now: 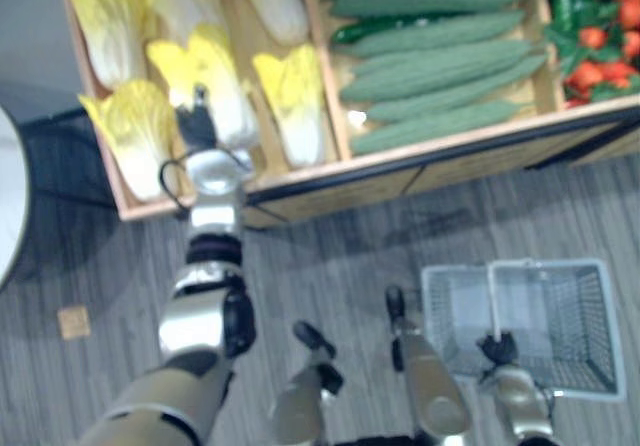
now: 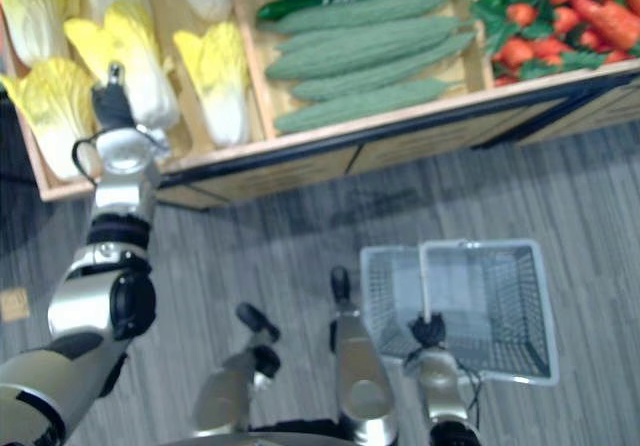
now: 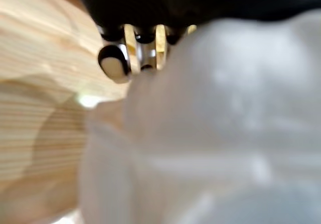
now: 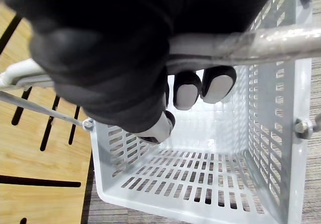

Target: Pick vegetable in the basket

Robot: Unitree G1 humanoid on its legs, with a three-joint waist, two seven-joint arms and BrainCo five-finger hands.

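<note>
Several napa cabbages with yellow leaves and white stems lie in the left compartment of a wooden display crate (image 1: 400, 162). My left hand (image 1: 196, 124) reaches in and rests on the white stem of one cabbage (image 1: 212, 66). In the left wrist view that cabbage (image 3: 225, 133) sits right up against the hand (image 3: 200, 3). A pale grey plastic basket (image 1: 560, 366) hangs low at the right with nothing in it. My right hand (image 4: 100, 58) is curled round the basket handle (image 4: 251, 40).
Long green cucumbers (image 1: 440, 56) fill the middle compartment, and red and green vegetables (image 1: 600, 36) lie at the far right. A white round edge (image 1: 8, 206) shows at the left. A small tan square (image 1: 73, 321) lies on the grey plank floor.
</note>
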